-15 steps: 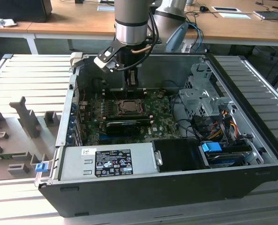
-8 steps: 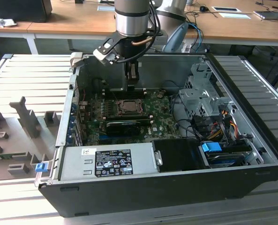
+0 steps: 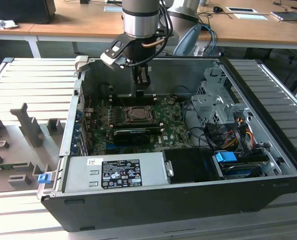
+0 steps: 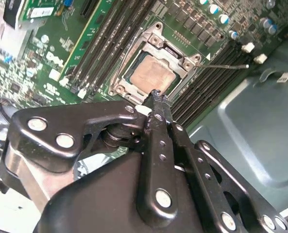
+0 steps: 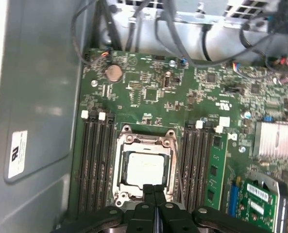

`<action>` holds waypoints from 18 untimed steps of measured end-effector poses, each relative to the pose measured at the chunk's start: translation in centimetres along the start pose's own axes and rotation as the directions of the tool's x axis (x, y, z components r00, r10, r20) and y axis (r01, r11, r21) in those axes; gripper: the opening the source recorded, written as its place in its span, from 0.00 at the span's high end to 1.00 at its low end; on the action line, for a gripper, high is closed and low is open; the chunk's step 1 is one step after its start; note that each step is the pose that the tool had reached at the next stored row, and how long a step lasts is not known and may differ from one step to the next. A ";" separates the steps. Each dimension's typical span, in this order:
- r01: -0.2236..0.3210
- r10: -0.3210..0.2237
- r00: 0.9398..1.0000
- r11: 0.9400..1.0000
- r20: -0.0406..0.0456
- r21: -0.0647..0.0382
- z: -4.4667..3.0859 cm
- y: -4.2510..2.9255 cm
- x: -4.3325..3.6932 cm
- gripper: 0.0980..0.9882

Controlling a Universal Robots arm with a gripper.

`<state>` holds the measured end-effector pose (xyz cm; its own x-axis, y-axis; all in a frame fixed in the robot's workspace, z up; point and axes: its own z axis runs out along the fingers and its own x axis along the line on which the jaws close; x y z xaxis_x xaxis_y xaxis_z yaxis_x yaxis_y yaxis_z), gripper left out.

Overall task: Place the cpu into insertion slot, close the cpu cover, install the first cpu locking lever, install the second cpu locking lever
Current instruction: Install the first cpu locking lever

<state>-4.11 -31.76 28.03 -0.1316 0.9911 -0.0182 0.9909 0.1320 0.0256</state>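
Over the green motherboard, the black metal gripper hovers, fingers pressed together, empty.
The flat tan-silver cpu lies at mid-board, framed by the thin square silver cpu cover.

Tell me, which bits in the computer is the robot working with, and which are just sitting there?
For the job: the cpu in its socket, the cpu cover framing it, the fingers, shut, close by.

Just sitting there: memory slots, round battery, silver heatsink, power supply.
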 end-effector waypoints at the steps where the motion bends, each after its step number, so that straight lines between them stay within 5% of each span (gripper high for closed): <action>1: 0.012 -0.012 1.000 1.000 0.000 0.000 0.00 0.00 0.00 0.99; 13: 0.089 -0.089 0.996 0.996 -0.003 -0.002 0.00 0.00 -0.03 0.99; 18: 0.189 -0.189 0.982 0.982 -0.005 -0.004 0.01 0.00 -0.03 0.99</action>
<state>-4.10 -31.79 28.02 -0.3166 0.9484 -0.0175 0.9481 0.3169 0.0258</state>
